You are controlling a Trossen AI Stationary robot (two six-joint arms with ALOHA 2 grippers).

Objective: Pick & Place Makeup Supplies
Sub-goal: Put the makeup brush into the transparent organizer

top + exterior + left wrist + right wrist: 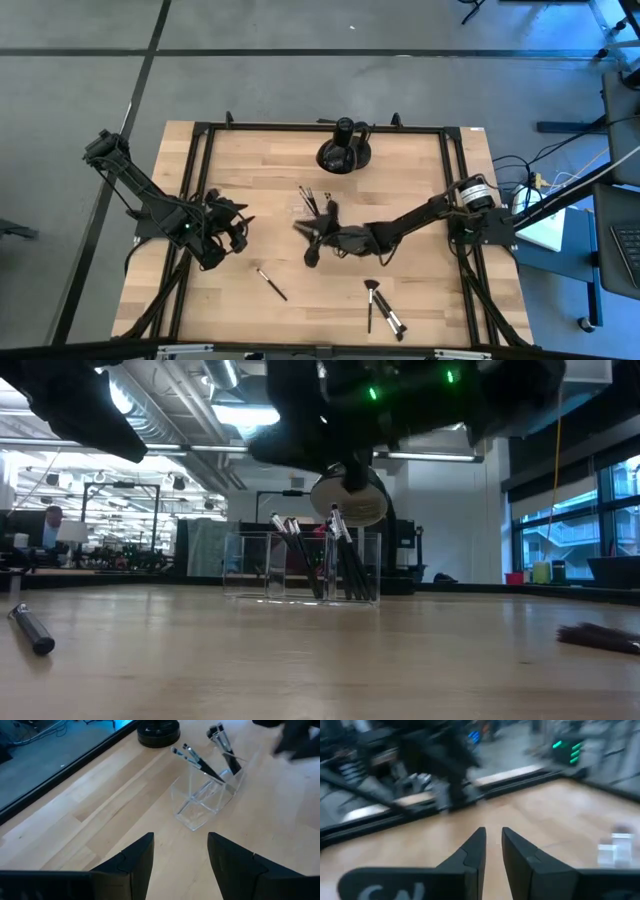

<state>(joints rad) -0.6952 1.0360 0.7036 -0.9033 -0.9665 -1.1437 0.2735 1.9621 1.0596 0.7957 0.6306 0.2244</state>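
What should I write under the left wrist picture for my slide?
Left gripper, open and empty, faces a clear tray holding makeup brushes on the wooden table.

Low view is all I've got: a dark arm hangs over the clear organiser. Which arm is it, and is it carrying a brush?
Observer: It's the right arm. The right gripper has its fingers a little apart, with nothing between them.
Operator: And the left arm?
Observer: The left gripper is open and empty. It sits left of the organiser, pointing at it.
Operator: How many loose brushes are on the table?
Observer: From above, there is a single brush left of centre. A group of brushes, two or three, lies right of centre. Both are toward the near edge.
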